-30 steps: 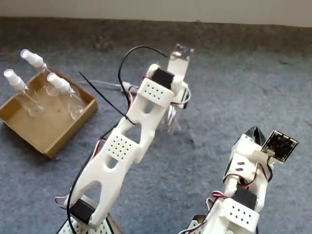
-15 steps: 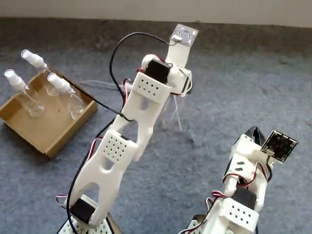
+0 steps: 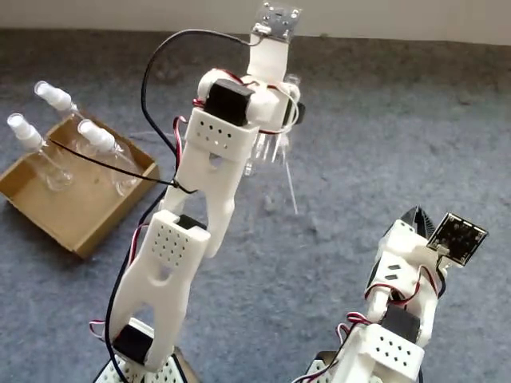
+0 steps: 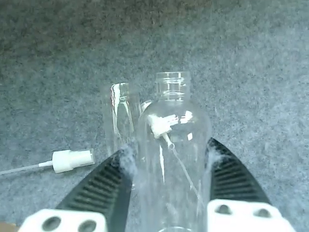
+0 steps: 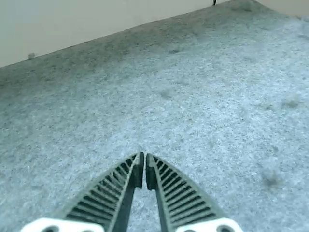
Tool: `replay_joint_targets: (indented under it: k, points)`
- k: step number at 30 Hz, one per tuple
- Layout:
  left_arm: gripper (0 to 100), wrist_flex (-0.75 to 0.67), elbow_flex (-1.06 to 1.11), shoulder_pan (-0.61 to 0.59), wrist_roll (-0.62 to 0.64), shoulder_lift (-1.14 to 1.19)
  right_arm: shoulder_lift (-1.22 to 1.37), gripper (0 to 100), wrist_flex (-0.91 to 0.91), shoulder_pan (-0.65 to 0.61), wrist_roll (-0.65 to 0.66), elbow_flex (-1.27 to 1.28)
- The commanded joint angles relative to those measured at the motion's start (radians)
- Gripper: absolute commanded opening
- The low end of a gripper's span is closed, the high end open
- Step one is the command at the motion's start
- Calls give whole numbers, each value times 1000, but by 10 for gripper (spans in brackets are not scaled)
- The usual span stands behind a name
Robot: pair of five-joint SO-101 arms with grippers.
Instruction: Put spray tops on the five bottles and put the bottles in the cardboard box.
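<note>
My left gripper (image 4: 169,150) is shut on a clear, topless bottle (image 4: 171,140), held over the grey carpet with its open neck pointing away. A second topless bottle (image 4: 119,116) shows just beyond it. One loose white spray top (image 4: 72,160) lies on the carpet, and another (image 4: 161,124) shows through the held bottle. From above, the left arm (image 3: 227,132) stretches far out, with the bottle (image 3: 267,150) under its wrist. The cardboard box (image 3: 48,215) at the left holds three capped bottles (image 3: 112,159). My right gripper (image 5: 144,166) is shut on nothing, low near the front (image 3: 415,217).
A thin white spray tube (image 3: 289,185) lies on the carpet right of the left arm. Black and red cables (image 3: 160,56) loop off that arm. A pale wall (image 3: 399,16) bounds the far side. Open carpet lies between the arms.
The left arm has risen, carrying the bottle with it and uncovering the tube on the carpet. The right arm has kept still.
</note>
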Motion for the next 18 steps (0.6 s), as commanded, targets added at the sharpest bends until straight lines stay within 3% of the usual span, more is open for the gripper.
replay_joint_targets:
  k: [1,18]
  points:
    - [74,8,35,-10,-14,-130,-7,5,2,-16,-3,134]
    - [77,2,723,-4,-15,-624,-7,5,2,-16,-3,134]
